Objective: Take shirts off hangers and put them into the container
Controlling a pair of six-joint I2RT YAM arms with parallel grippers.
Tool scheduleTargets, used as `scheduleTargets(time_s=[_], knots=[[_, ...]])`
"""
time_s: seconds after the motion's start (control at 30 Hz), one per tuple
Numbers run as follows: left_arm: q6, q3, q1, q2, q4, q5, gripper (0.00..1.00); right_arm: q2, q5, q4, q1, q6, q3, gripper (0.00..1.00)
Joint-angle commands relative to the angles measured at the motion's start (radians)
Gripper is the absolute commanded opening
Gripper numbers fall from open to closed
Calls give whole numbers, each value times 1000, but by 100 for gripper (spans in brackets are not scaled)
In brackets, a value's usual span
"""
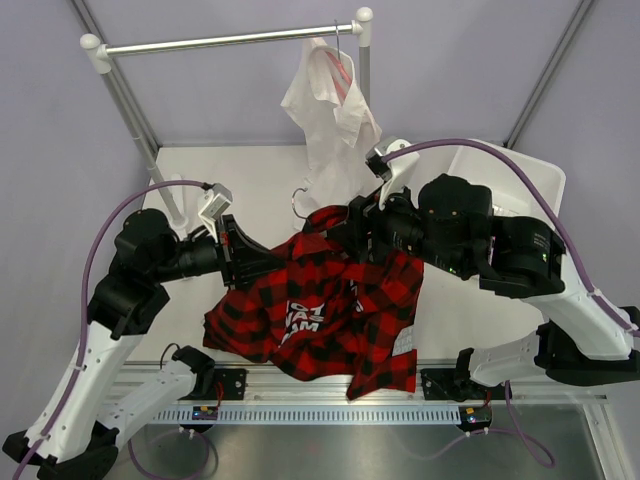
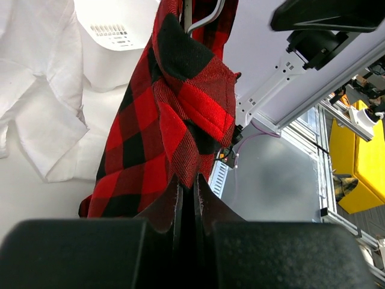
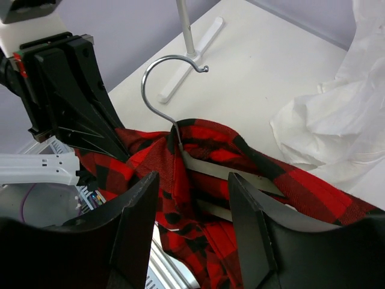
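The red-and-black plaid shirt (image 1: pixel 320 310) hangs between both grippers and spills over the table's front edge. It is still on the grey-brown hanger (image 3: pixel 231 174), whose metal hook (image 3: pixel 157 75) sticks up free. My left gripper (image 2: pixel 187 183) is shut on a fold of the plaid shirt (image 2: pixel 150 126). My right gripper (image 3: pixel 192 189) stands open just above the collar and the hanger bar, with nothing pinched between its fingers. The white shirt (image 1: pixel 335 125) hangs on the pink hanger (image 1: pixel 343 68) from the rail. The white container (image 1: pixel 515 170) sits at the back right, partly hidden by the right arm.
The silver rail (image 1: pixel 230 40) with white knobs spans the back on two posts, and its foot (image 3: pixel 192 36) rests on the white table (image 1: pixel 250 180). In the right wrist view, the left gripper (image 3: pixel 66 90) is close on the left. A metal rail runs below the table's front edge.
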Motion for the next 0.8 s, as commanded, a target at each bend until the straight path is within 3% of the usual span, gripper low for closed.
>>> scheduleTargets(time_s=[0.0,0.1,0.13,0.27,0.47,0.6,0.77], knots=[[-25,7,1,7,111,-31,0,-2,38,-16,15,-22,39,57],[-30,12,1,11,114,-32,0,-16,35,-1,18,-14,2,50],[-34,14,3,11,127,-28,0,-20,26,5,18,-11,-28,39],[-69,24,1,10,157,0,0,-59,32,54,21,-2,-122,15],[-109,27,1,-19,190,37,0,-73,52,94,20,-17,-160,12],[-120,20,1,-21,203,37,0,-24,-25,97,21,-8,-119,0],[-132,9,1,-4,237,41,0,48,-97,122,55,3,-65,0]])
